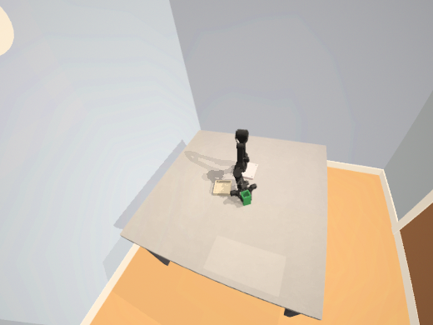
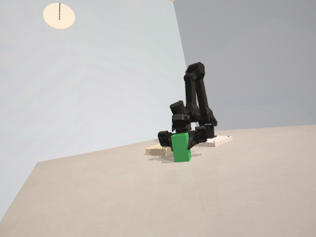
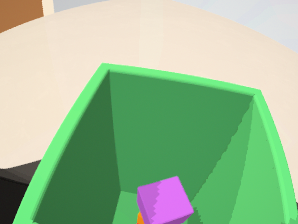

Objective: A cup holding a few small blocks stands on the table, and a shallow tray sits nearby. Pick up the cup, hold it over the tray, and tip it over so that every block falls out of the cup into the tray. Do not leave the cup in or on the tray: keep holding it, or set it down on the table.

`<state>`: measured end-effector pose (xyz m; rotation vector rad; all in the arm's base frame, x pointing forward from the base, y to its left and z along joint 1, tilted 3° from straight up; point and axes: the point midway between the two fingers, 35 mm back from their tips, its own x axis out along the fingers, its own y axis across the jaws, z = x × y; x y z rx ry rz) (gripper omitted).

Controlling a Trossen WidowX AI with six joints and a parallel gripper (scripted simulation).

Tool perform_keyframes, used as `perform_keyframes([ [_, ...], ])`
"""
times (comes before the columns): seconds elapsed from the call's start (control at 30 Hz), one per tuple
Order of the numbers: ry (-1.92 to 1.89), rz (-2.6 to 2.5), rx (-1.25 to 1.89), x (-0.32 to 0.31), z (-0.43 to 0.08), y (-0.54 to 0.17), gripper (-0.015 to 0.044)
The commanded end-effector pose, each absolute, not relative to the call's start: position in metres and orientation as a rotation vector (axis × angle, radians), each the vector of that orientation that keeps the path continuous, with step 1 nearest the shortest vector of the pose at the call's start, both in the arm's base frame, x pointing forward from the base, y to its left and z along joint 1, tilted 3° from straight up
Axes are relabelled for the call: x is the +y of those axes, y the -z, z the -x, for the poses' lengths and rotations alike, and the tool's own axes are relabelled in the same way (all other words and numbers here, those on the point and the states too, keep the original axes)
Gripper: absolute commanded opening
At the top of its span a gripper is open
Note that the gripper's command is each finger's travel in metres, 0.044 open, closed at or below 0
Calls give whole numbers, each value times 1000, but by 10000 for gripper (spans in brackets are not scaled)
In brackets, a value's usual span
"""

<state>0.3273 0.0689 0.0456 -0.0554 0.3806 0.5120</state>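
The green cup (image 1: pixel 246 198) (image 2: pixel 181 147) (image 3: pixel 175 110) stands upright on the table (image 1: pixel 187 217) (image 2: pixel 121 188) (image 3: pixel 65 80), between the fingers of the gripper (image 1: pixel 245 194) (image 2: pixel 181 145), which is partly open and closed on the cup's sides. Inside the cup lie a purple block (image 3: pixel 165 201) and, partly hidden under it, an orange one (image 3: pixel 140 218). The shallow tray (image 1: pixel 222 194) (image 2: pixel 156 151) sits just beside the gripper, apart from the cup. The black arm (image 1: pixel 241 156) (image 2: pixel 190 91) rises behind the gripper, near a white plate (image 1: pixel 252 171) (image 2: pixel 223 140).
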Motion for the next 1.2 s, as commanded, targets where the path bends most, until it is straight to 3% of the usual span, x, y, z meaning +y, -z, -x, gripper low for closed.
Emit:
perform_keyframes([
  [0.0,-506,54,374,68,-329,-53,48],
  [0.07,-506,54,374,68,-328,-57,0],
  [0.97,-506,54,373,65,-329,-101,0],
  [1.17,-381,29,386,36,-329,-102,0],
])
